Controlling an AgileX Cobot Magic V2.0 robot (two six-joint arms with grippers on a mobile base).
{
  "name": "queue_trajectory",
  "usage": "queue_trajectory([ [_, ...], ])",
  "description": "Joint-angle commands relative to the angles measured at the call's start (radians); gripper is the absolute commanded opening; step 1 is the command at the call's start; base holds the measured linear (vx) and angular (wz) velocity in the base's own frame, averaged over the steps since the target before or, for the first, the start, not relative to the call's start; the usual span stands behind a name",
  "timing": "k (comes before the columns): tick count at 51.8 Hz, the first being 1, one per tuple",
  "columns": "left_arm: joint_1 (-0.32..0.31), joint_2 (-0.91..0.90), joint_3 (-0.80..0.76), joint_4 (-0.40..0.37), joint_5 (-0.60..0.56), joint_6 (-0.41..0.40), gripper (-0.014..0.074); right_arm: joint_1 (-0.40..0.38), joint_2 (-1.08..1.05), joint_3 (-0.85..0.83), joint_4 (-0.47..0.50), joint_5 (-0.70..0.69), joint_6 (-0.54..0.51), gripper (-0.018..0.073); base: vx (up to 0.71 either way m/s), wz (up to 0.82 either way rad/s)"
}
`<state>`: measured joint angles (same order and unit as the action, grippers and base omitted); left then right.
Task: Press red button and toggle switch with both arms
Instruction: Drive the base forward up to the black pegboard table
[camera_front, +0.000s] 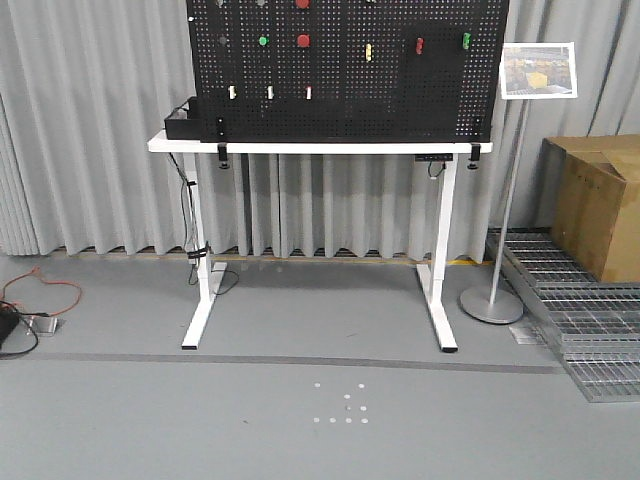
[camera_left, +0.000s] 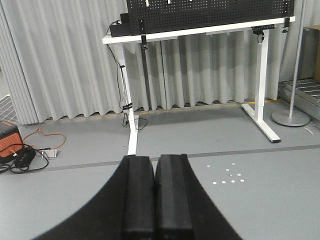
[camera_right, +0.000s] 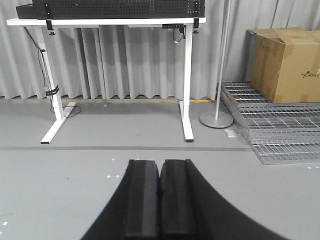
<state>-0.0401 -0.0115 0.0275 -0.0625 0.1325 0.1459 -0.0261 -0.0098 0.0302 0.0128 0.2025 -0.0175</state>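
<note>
A black pegboard (camera_front: 345, 100) stands on a white table (camera_front: 320, 146), far ahead of me. A round red button (camera_front: 303, 41) sits on it, and a second red button (camera_front: 302, 3) is cut by the top edge, so I cannot tell which is larger. Three small white switches (camera_front: 270, 92) sit in a row below, with a red switch (camera_front: 419, 45) to the right. My left gripper (camera_left: 155, 158) is shut and empty, well above the floor. My right gripper (camera_right: 160, 162) is shut and empty too. Neither arm shows in the front view.
A sign on a pole stand (camera_front: 492, 300) is right of the table, with a cardboard box (camera_front: 600, 205) and metal floor grates (camera_front: 580, 310) beyond. An orange cable (camera_front: 45, 290) and a power unit (camera_left: 7, 140) lie at the left. White dots (camera_front: 345, 408) mark the floor.
</note>
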Motion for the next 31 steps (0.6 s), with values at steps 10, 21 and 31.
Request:
queue_trajectory([
  [10,-0.001,-0.016,0.035,-0.003,-0.077,-0.008,0.0001,-0.006,-0.017,0.012,-0.005,-0.084,-0.004,-0.0003,0.00,0.00],
  [21,-0.001,-0.016,0.035,-0.003,-0.077,-0.008,0.0001,-0.006,-0.017,0.012,-0.005,-0.084,-0.004,-0.0003,0.00,0.00],
  [31,-0.001,-0.016,0.035,-0.003,-0.077,-0.008,0.0001,-0.006,-0.017,0.012,-0.005,-0.083,-0.004,-0.0003,0.00,0.00],
])
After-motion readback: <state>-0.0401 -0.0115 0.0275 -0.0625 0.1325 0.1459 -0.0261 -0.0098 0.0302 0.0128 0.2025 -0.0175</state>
